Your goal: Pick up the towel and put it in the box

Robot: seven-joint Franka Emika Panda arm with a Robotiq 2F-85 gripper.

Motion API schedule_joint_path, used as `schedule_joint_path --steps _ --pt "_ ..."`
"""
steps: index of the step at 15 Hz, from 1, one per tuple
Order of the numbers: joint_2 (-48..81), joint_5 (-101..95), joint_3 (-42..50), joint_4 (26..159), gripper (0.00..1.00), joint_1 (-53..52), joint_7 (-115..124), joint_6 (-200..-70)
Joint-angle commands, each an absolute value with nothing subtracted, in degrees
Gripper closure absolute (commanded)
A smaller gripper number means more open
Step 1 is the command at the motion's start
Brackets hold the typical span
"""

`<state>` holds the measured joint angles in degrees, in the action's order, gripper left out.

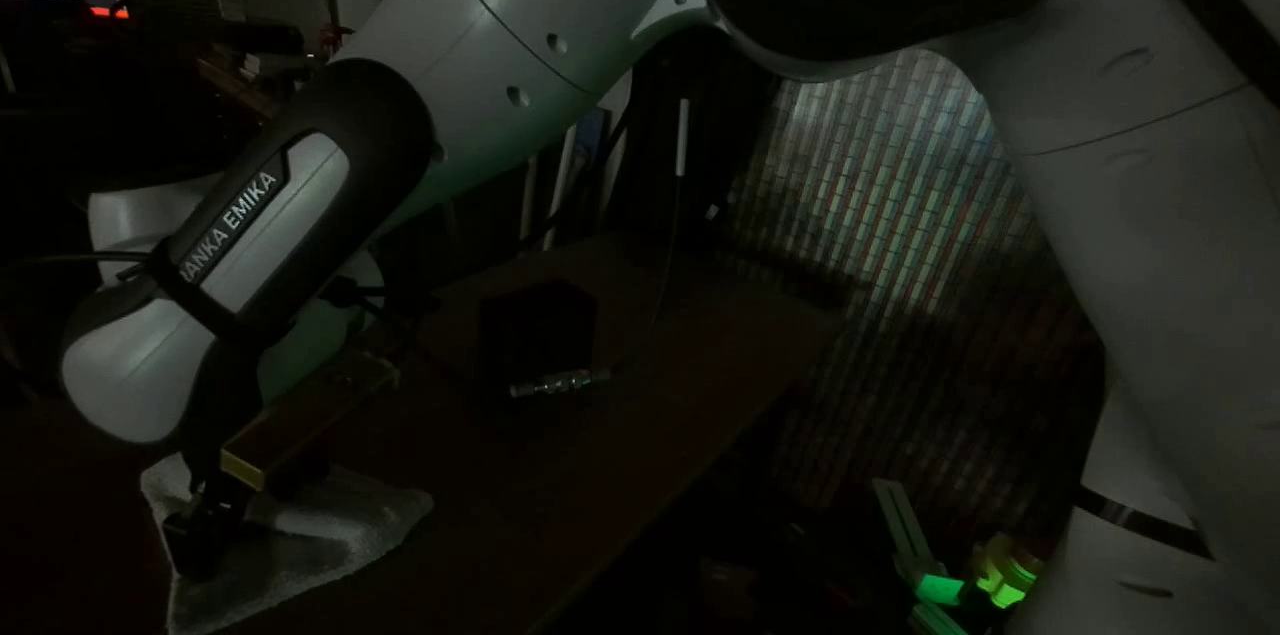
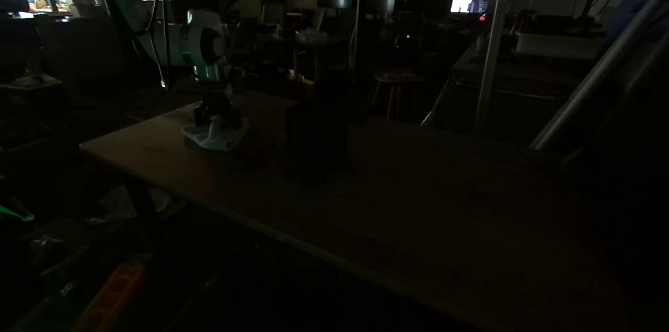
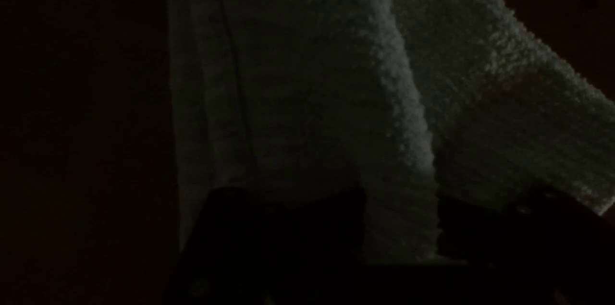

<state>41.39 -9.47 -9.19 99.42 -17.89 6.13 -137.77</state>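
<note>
The gripper points down and is closed on the towel: in the wrist view a raised fold stands between its two dark fingers, filling the narrow gap from one to the other. The rest of the towel lies wrinkled beneath and around the gripper on the table, a pale ridge leading to the pinched part and a corner reaching out to one side. The wrist view is very dark, and the gripper's body is mostly lost in shadow.

In an exterior view the arm arches overhead, white with black bands.

The box stands upright on the same table, near the towel but apart from it, with a stretch of table between them in both exterior views. It is nearly black, and whether anything lies inside cannot be told. In an exterior view a small shiny piece shows at the box's lower edge; whether it touches the box is unclear.

Beyond the table, in an exterior view, stand a stool and, farther back, a lit screen.
</note>
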Motion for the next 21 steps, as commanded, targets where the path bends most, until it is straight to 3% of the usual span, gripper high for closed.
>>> schedule_joint_path --steps 1,12,21 --pt "38.4 -8.4 -8.9 100.4 0.89 -18.0 5.4 -137.2" --pt "31.7 -9.4 -7.7 101.5 0.89 -18.3 6.7 -133.7" --pt "20.1 -11.2 -4.2 105.1 0.89 -17.7 15.5 -122.5"
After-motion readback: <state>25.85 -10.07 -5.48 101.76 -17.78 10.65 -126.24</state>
